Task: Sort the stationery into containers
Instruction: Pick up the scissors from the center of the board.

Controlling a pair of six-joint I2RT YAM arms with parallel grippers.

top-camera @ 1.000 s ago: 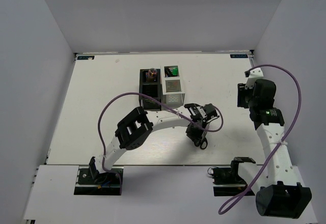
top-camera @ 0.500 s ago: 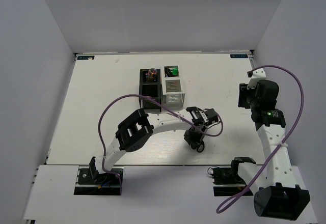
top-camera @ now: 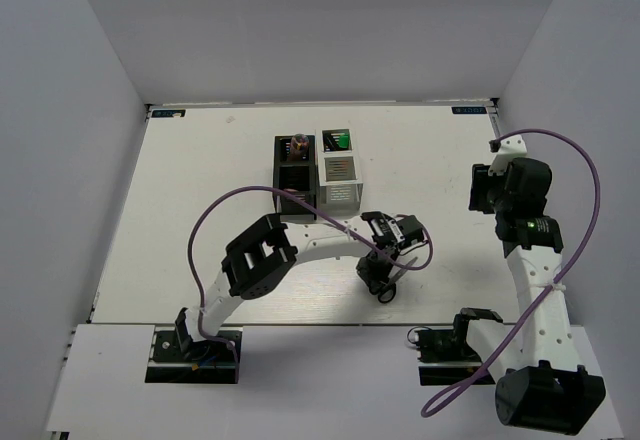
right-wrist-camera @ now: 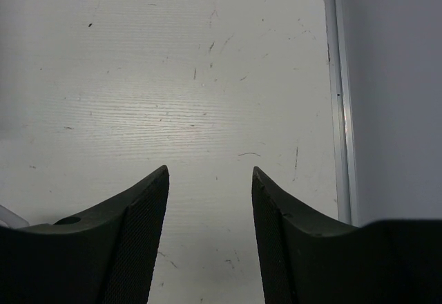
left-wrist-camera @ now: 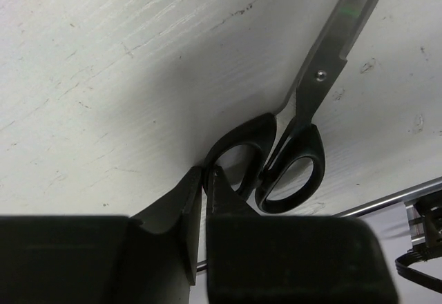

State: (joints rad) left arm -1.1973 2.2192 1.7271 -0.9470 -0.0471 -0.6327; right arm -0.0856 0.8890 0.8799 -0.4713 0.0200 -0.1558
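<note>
Black-handled scissors (left-wrist-camera: 301,153) lie close over the white table, blades pointing away. My left gripper (left-wrist-camera: 206,174) is shut on the rim of one handle ring. In the top view the left gripper (top-camera: 377,276) is at the table's near middle with the scissors (top-camera: 389,290) under it. The black mesh organiser (top-camera: 295,176) and the white/silver one (top-camera: 341,174) stand side by side beyond it. The white one holds a green item (top-camera: 341,140) and the black one an orange-brown item (top-camera: 298,144). My right gripper (right-wrist-camera: 209,173) is open and empty over bare table at the right (top-camera: 478,188).
The table's right metal edge rail (right-wrist-camera: 337,97) and the grey side wall run just right of the right gripper. A purple cable (top-camera: 215,210) loops over the left arm. The table's near edge rail (left-wrist-camera: 387,199) shows just past the scissors' handles.
My left gripper has shifted a little left and toward the near edge, with the scissors moving along. The right arm has drifted slightly to the right.
</note>
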